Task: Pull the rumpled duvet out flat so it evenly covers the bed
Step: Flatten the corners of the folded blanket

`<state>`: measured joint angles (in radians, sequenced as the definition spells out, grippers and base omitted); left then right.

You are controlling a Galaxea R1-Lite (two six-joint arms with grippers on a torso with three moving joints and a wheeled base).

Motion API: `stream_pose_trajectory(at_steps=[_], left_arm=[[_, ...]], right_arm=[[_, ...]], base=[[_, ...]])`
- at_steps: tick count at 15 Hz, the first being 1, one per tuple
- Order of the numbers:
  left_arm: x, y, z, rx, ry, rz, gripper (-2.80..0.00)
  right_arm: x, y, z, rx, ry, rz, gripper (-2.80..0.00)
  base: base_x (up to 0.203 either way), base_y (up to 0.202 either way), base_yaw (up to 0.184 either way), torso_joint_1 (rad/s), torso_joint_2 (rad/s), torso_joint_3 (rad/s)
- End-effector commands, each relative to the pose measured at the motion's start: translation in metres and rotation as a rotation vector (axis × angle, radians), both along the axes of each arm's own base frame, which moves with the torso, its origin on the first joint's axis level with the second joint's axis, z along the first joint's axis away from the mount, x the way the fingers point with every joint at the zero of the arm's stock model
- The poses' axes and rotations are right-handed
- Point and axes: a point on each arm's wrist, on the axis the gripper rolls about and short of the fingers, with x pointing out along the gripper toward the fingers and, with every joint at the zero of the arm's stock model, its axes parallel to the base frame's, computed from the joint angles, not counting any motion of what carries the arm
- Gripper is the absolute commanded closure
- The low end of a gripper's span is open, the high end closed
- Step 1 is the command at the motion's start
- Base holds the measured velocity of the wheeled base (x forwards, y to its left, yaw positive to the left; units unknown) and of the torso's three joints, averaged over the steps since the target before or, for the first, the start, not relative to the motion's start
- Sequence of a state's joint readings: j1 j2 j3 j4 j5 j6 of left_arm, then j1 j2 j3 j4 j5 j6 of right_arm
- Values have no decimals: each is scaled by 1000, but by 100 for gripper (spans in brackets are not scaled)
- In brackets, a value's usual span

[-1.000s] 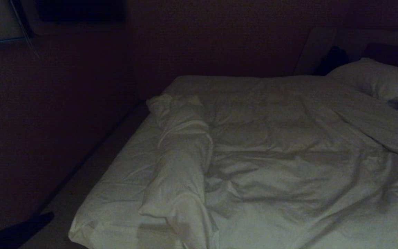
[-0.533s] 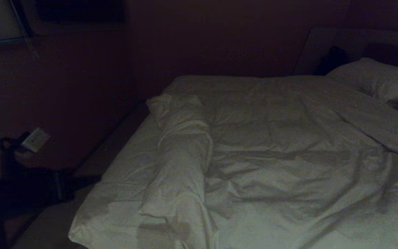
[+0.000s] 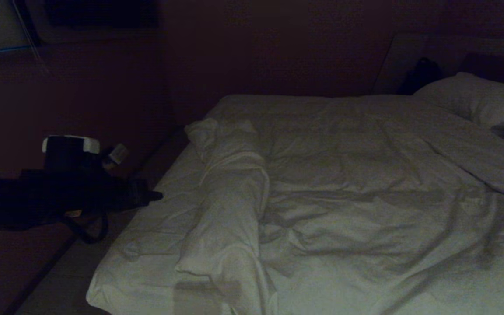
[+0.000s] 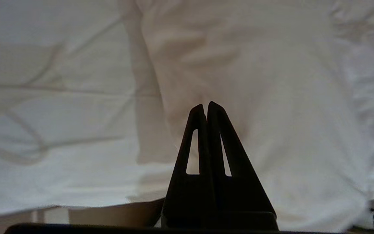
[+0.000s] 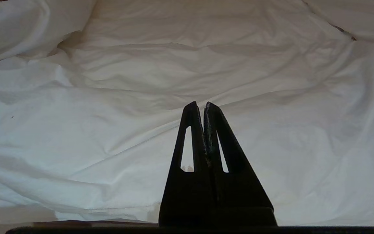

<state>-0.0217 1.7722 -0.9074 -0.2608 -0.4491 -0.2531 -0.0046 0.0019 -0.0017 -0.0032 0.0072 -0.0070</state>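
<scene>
Left gripper (image 3: 155, 195) pressed together on nothing, off the bed (image 3: 116, 280) edge. Ahead of it, duvet (image 3: 230, 192) bunched in a long ridge, fitted sheet (image 3: 164, 210) bare between. Could snag that sheet instead if lowered early. Right gripper (image 5: 199, 105) also together, hanging over duvet. No containers anywhere.

The left gripper (image 3: 158, 195) has swung in, seemingly reaching the bed (image 3: 147, 227) edge.
</scene>
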Motion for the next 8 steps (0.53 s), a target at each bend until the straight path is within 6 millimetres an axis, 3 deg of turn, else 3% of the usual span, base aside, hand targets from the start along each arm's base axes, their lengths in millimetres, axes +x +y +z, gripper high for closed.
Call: stream_pose_trajectory(at_steps=[1, 7, 8], left_arm=[[17, -1, -24, 1, 66, -7, 0], [19, -4, -35, -25, 102, -52, 0], [18, -8, -38, -33, 112, -71, -280]], right_arm=[[0, 0, 0, -1, 0, 0, 0], [0, 0, 0, -1, 0, 0, 0], [0, 0, 0, -1, 0, 0, 0]], base=[[0, 0, 0, 0, 0, 0], [0, 0, 0, 0, 0, 0], [0, 0, 0, 0, 0, 0]])
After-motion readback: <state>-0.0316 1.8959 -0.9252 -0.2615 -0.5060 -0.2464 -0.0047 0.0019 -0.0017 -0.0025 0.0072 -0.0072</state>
